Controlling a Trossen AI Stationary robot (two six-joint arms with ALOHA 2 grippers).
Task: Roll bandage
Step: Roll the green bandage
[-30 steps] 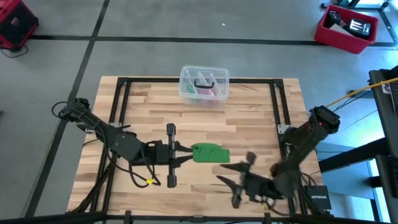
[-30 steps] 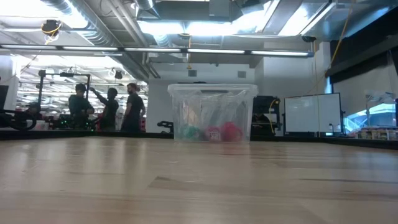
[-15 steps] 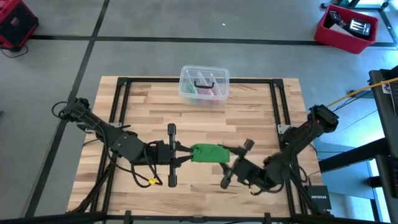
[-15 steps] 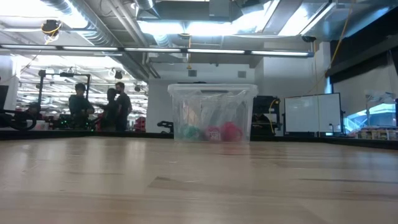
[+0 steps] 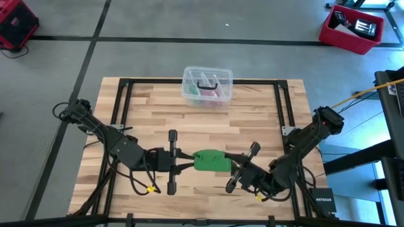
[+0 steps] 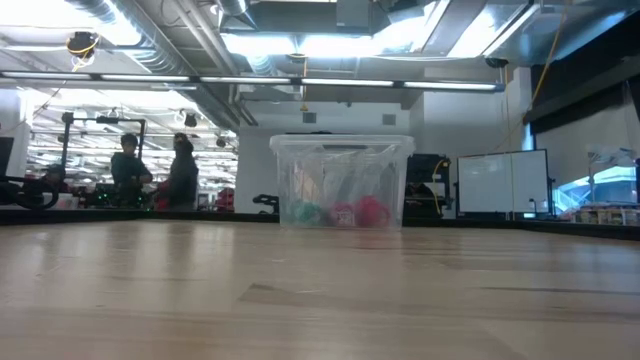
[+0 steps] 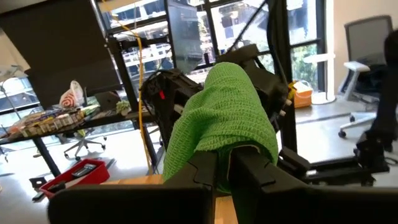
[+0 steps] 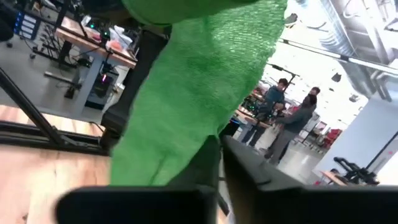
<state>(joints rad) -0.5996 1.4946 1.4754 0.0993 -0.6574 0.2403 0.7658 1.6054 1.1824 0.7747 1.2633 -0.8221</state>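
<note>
Both pincers, left (image 5: 191,162) and right (image 5: 232,165), pinch the bandage (image 5: 211,161), stretched left-right.

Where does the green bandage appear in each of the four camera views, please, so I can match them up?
High view: the bandage hangs in the air over about the middle of the table, between both grippers.
Low view: not in it.
Left wrist view: centre, a green bundle above that arm's fingers.
Right wrist view: fills the upper middle.
Shared landmark: the clear plastic box, at the table's far edge in the high view, centre in the low view.
</note>
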